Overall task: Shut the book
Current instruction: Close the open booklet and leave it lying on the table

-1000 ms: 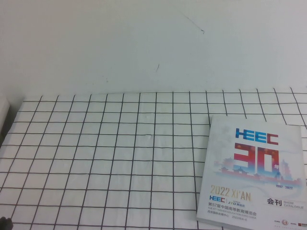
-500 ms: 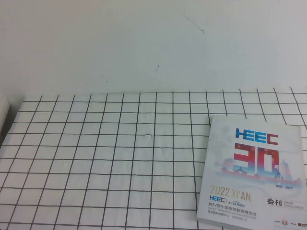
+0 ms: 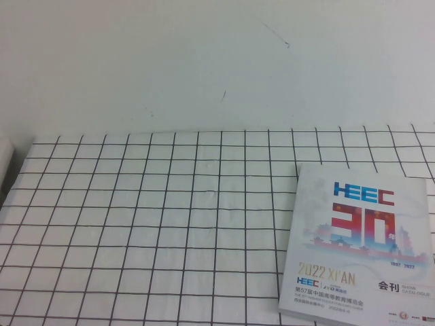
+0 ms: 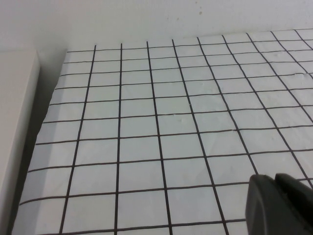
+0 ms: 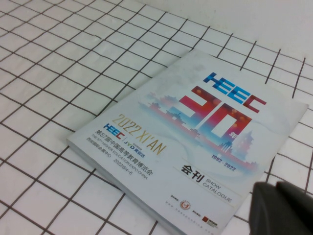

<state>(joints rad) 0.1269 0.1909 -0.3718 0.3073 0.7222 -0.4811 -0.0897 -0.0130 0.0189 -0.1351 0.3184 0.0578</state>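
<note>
Nearest you, the left gripper [image 4: 277, 188] shows only as a dark corner in its own wrist view. It hangs over bare squares of the checked cloth [image 4: 161, 122], and its two halves meet along a thin seam with no gap, so it is closed on nothing. The right gripper [image 5: 278, 196] looks much the same in its wrist view: a dark corner with its halves pressed together, empty, hanging just beside one corner of the book [image 5: 195, 132] without touching it. You will not find either gripper in the high view.

The book [image 3: 360, 248] lies on the right side of the table, close to your side, and its nearest edge runs off the bottom of the high view. It is closed and flat, front cover up, with "HEEC", a large "30" and "2022 XI'AN" printed on it. It sits slightly askew to the grid lines.

The white cloth with black grid lines [image 3: 170, 224] covers the table to the left of the book and beyond it. Along the cloth's left edge stands a plain white block [image 4: 17, 122]. Behind the cloth's far edge rises a white wall [image 3: 204, 61] with a few small dark marks.
</note>
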